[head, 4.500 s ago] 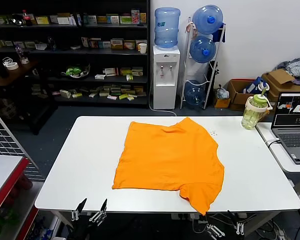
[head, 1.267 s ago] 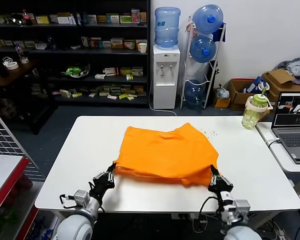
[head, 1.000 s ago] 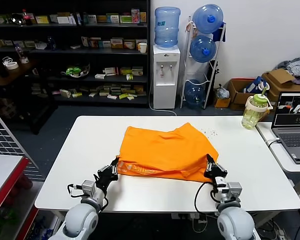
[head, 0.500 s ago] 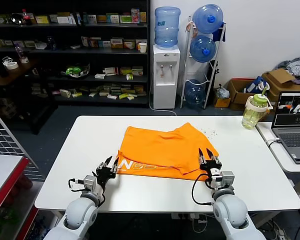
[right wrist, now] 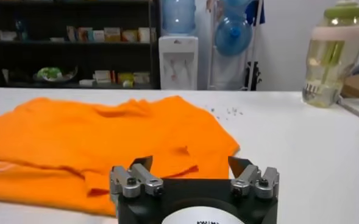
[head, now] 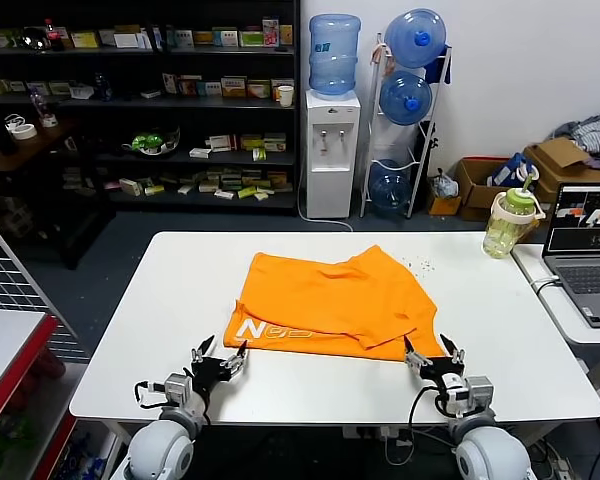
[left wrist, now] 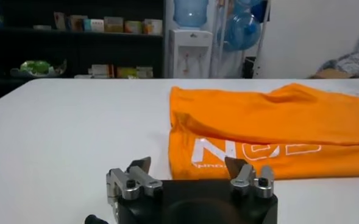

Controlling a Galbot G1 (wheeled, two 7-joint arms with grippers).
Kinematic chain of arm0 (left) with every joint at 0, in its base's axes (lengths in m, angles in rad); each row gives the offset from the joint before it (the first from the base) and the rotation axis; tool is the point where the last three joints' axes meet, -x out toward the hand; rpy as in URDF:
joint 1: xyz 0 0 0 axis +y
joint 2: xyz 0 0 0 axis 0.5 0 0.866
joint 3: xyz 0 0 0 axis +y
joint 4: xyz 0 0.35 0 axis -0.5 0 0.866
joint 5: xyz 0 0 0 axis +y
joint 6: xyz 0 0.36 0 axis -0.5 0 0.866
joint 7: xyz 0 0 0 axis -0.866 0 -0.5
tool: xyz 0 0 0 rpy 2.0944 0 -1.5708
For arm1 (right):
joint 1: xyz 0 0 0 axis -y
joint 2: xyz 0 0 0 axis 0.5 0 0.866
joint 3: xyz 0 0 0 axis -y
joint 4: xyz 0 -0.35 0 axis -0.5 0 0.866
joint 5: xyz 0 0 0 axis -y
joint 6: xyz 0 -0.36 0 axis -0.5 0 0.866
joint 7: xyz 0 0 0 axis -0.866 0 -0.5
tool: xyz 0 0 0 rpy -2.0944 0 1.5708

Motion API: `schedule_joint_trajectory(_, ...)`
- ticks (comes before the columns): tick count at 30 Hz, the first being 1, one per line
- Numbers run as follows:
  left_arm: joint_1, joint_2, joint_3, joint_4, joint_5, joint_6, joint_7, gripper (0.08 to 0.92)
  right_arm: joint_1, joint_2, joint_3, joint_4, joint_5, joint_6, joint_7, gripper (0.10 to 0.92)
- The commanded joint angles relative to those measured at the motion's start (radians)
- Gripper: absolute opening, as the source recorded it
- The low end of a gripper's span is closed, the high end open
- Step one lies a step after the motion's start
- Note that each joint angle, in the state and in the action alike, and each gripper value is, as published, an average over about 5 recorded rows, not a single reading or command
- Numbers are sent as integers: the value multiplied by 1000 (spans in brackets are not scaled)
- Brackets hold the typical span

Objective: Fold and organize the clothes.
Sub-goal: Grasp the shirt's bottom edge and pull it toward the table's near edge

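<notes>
The orange T-shirt [head: 330, 300] lies mid-table [head: 160, 300], its near part doubled back with white lettering [head: 270, 330] up. The left gripper [head: 220, 360] and right gripper [head: 432, 356] sit near its front corners, empty. Left wrist view: fingers [left wrist: 138, 166] spread wide, short of the hem. Right wrist view: fingers [right wrist: 141, 164] wide, nothing between.

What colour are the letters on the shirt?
White, on the orange shirt; the left wrist view shows them best.
</notes>
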Motion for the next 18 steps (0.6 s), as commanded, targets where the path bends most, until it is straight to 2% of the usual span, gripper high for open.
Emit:
schedule_joint_trajectory(1, -16, -3, 2, 29, -47, 19, -6, 822, -49, -15, 28, -3, 26, -47, -23, 822)
schedule_joint_trajectory(12, -55, -3, 8, 73, -50, 21, -6, 823, -12, -9, 23, -40, 52, -79, 10, 822)
schedule_joint_trajectory(15, -66, -4, 14, 82, -53, 22, -7, 803, -8, -6, 19, -42, 58, -88, 14, 792)
schedule_joint_trajectory(18, -76, -7, 22, 88, -55, 22, -9, 736, -7, -2, 18, -42, 64, -94, 20, 709)
